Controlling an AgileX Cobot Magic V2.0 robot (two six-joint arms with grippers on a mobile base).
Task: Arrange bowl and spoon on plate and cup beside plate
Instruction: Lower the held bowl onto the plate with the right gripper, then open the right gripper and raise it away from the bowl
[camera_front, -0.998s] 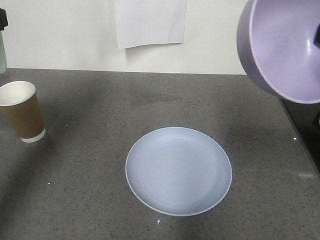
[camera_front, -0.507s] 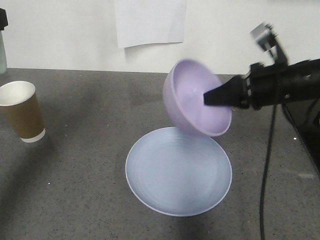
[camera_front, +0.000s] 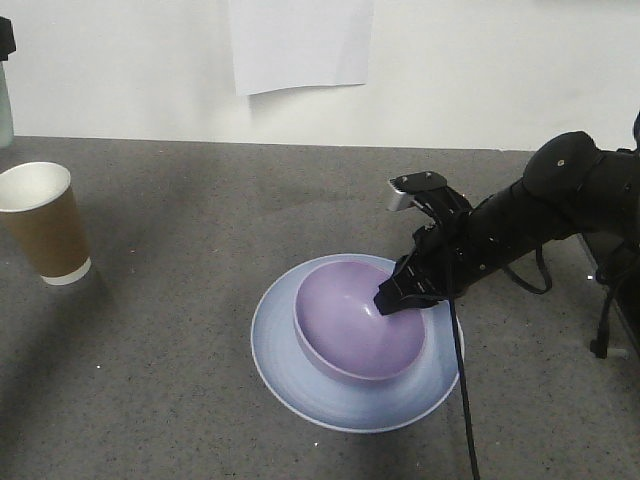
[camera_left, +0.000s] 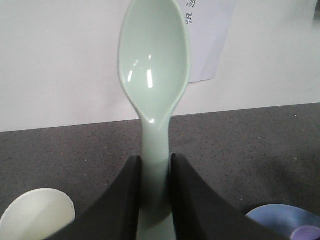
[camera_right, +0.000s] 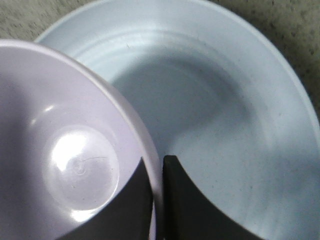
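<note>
The lilac bowl (camera_front: 358, 326) sits tilted on the pale blue plate (camera_front: 300, 385) in the front view. My right gripper (camera_front: 397, 297) is shut on the bowl's right rim, one finger inside and one outside; the wrist view shows the bowl (camera_right: 60, 150) over the plate (camera_right: 225, 125) with the right gripper (camera_right: 158, 170) pinching the wall. My left gripper (camera_left: 156, 167) is shut on the handle of the mint-green spoon (camera_left: 154, 65), scoop pointing up. The brown paper cup (camera_front: 42, 222) stands at the left, and its white rim (camera_left: 37, 212) shows low in the left wrist view.
A white paper sheet (camera_front: 300, 45) hangs on the back wall. A black cable (camera_front: 462, 400) trails from the right arm across the counter's front right. A dark edge of the counter (camera_front: 610, 270) runs along the right side.
The right arm has carried the bowl from high at the upper right down and left, and the bowl now rests on the plate. The cup and plate have not moved.
</note>
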